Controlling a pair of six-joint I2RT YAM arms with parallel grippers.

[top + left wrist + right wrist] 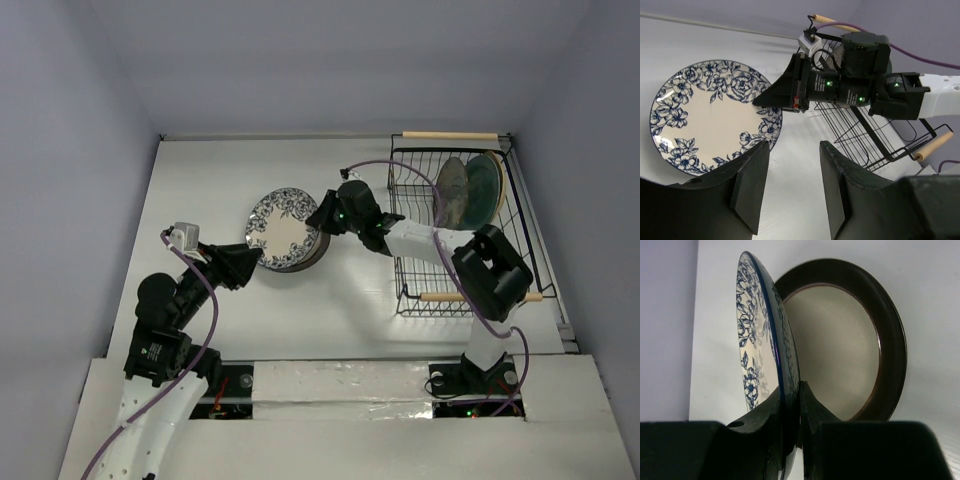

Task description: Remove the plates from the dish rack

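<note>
White table [330,320] between pale grey walls [70,150], a glossy white strip [340,385] along its near edge.

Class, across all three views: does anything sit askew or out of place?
The blue floral plate is tilted, its rim pinched by the right gripper, angled up from the dark-rimmed cream plate beneath instead of lying flat. Nothing looks spilled or broken.

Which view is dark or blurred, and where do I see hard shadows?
Top view: even light, no hard shadows on the table. Left wrist: floral plate sharp, own fingers dark. Right wrist: fingers nearly black and soft-edged; cream plate dimly lit.
</note>
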